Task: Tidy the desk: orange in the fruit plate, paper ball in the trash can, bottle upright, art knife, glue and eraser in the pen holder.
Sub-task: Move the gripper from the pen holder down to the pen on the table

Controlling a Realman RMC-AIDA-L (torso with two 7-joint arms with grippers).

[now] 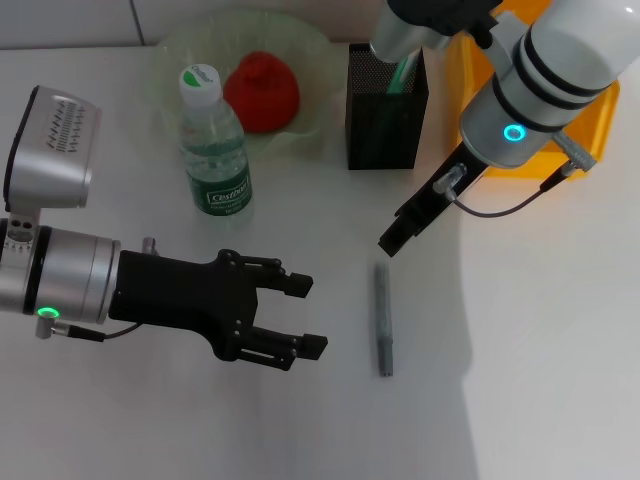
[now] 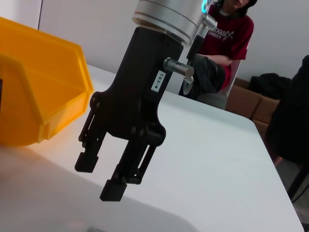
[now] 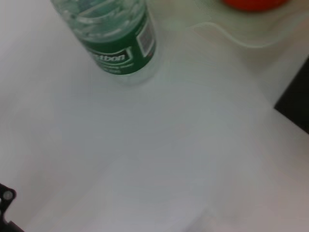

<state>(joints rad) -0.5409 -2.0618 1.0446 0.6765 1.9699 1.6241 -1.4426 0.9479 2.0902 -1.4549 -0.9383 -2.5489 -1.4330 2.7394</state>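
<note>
On the white desk (image 1: 540,380), the grey art knife (image 1: 384,318) is seen lying flat, just below the right gripper (image 2: 103,178), whose jaws are spread and empty; to lift it well, the jaws should probably be brought down squarely across the slim handle. The left gripper (image 1: 306,316), also open and empty, hovers nearby to the knife's left. Farther back, the pen holder (image 1: 386,112), the upright bottle (image 1: 214,145) and the orange (image 1: 262,92) on the fruit plate (image 1: 300,45) are found, none blocking the knife.

A lab or office: white desk (image 1: 520,380), cardboard boxes (image 2: 251,108), seated onlooker (image 2: 224,36).
</note>
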